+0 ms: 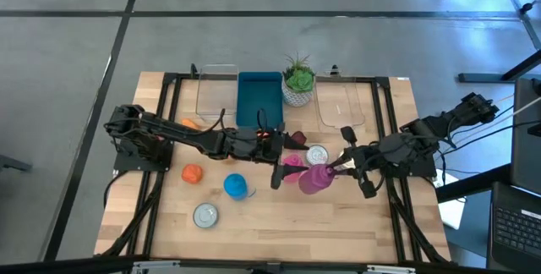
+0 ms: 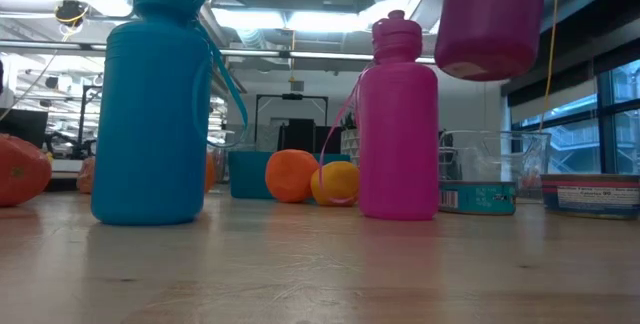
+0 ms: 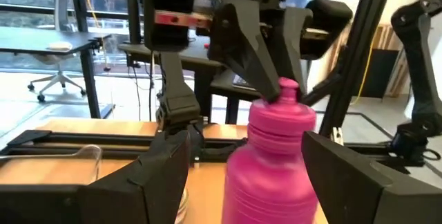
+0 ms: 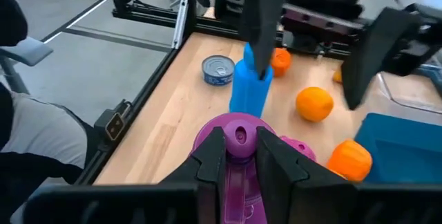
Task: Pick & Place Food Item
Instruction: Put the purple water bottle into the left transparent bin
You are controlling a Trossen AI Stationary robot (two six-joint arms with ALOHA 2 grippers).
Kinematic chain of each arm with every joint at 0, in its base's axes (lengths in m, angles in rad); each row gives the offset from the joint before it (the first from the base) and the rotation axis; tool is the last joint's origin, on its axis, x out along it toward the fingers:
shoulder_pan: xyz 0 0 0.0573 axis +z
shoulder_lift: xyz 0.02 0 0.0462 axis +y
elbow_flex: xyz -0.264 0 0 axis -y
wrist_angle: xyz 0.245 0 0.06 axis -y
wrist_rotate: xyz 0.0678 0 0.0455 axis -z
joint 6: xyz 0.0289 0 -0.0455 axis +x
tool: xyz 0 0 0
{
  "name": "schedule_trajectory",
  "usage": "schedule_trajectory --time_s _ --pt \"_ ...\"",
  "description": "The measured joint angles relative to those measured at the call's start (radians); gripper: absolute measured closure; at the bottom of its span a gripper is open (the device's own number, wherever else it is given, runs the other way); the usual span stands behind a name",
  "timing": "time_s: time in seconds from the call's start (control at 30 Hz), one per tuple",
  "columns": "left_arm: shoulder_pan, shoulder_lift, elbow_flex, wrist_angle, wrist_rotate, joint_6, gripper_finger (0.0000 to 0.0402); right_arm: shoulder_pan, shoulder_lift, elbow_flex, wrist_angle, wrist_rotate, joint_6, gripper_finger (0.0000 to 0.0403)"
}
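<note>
A magenta bottle (image 1: 314, 179) hangs above the table's middle, with my right gripper (image 1: 336, 171) shut on its top. In the low view the bottle (image 2: 490, 14) floats clear of the wood. My left gripper (image 3: 245, 144) is open. Its two fingers stand level on either side of the bottle's body (image 3: 269, 175), and I see a gap on one side and no touch. A pink bottle (image 2: 397, 114) and a blue bottle (image 2: 155, 99) stand upright on the table. Oranges (image 2: 290, 176) and a can (image 1: 205, 215) rest on the wood. My right gripper pinches the bottle's cap (image 4: 239, 135) between its two fingers (image 4: 210, 158), one on each side. It comes from the table's right side, slanting down. The bottle hangs roughly upright below the fingers, lifted clear of the table.
A blue bin (image 1: 259, 99), a potted plant (image 1: 297, 79) and two clear containers (image 1: 342, 105) line the far edge. A second can (image 1: 317, 154) sits under the arms. An orange (image 1: 193, 173) and an orange carrot-like item (image 1: 190, 123) lie at the left.
</note>
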Motion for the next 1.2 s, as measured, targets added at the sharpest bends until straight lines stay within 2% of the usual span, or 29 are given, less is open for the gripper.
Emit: schedule_trajectory --time_s 0.27,0.5,0.67,0.9,1.03,1.2 --pt "-0.006 0.028 0.004 0.015 -0.001 -0.062 0.013 0.0 0.0 0.0 -0.052 -0.106 0.114 0.0346" --pt "-0.032 0.137 0.123 -0.033 0.001 -0.064 0.0132 0.056 0.012 0.0 -0.075 -0.102 0.196 0.0346" --pt "-0.055 0.225 0.217 -0.068 0.007 -0.054 0.013 0.1 0.018 0.0 -0.078 -0.043 0.232 0.0346" --pt "-0.066 0.314 0.32 -0.072 0.06 -0.071 0.0132 0.152 0.021 0.0 -0.079 -0.025 0.261 0.0346" --pt "-0.072 0.343 0.369 -0.073 0.125 -0.078 0.013 0.183 0.021 0.001 -0.074 -0.001 0.268 0.0346" --pt "-0.09 0.346 0.388 -0.047 0.127 -0.081 0.0132 0.21 0.023 0.0 -0.075 0.075 0.281 0.0346"
